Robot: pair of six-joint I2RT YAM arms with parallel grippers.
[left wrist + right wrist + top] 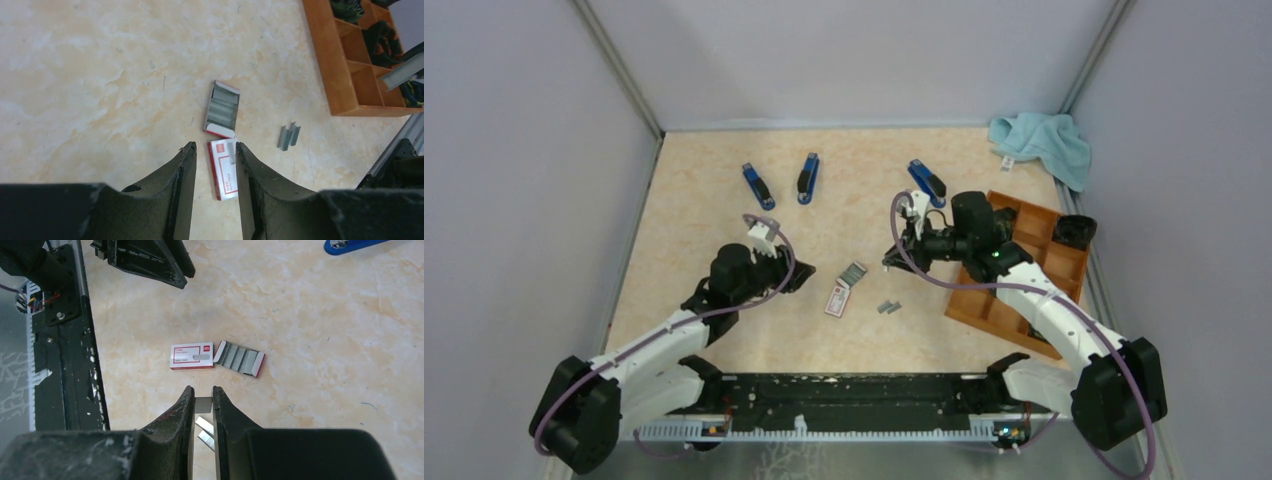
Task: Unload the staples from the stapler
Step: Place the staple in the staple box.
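Three blue staplers (757,185) (808,178) (927,182) lie closed at the back of the table; one (350,245) shows in the right wrist view. My right gripper (202,390) (894,258) hovers shut on a short grey strip of staples (203,405). Nearer the front edge, two more strips (205,432) (289,136) lie on the table. My left gripper (214,147) (807,275) is open and holds nothing. It hangs to the left of a white red-labelled box (223,172), on which one strip (232,152) rests.
An open box tray (221,109) filled with staple strips lies just beyond the white box. An orange compartment tray (1024,270) stands at the right and a teal cloth (1042,140) lies at the back right. A black rail (854,400) runs along the near edge.
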